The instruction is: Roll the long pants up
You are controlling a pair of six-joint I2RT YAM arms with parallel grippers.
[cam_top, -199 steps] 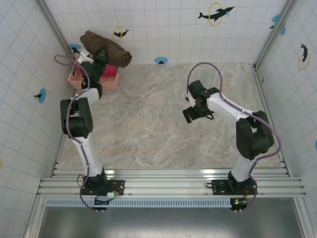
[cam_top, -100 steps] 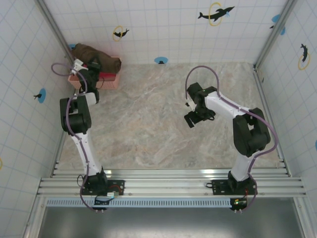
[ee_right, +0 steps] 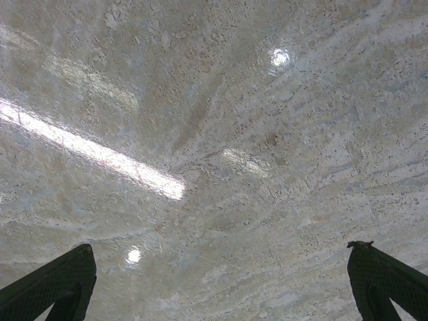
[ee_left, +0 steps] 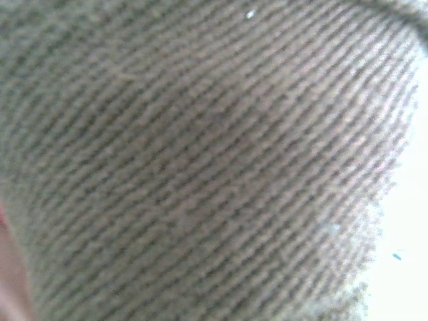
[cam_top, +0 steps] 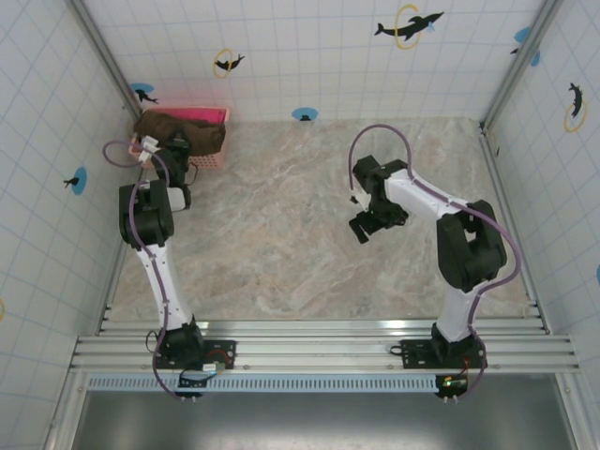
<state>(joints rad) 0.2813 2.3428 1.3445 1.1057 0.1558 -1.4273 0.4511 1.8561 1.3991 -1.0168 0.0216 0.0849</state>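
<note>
The long pants (cam_top: 161,126) are a dark brown roll lying across the pink basket (cam_top: 208,114) at the back left corner. My left gripper (cam_top: 178,147) is at the roll's near side and seems shut on it, its fingers hidden by cloth. Ribbed brown fabric of the pants (ee_left: 200,154) presses close against the left wrist camera. My right gripper (cam_top: 361,225) hovers over the middle of the table, right of centre. In the right wrist view the gripper (ee_right: 221,284) is open, its dark green fingertips (ee_right: 57,284) wide apart over bare marble.
The marble table top (cam_top: 281,234) stretches between the two arms. Tiled walls with dolphin stickers close in the back and both sides. A metal rail (cam_top: 319,352) runs along the near edge by the arm bases.
My left gripper has brought the brown roll down and left from above the basket until it lies in the basket. The right gripper has shifted only slightly.
</note>
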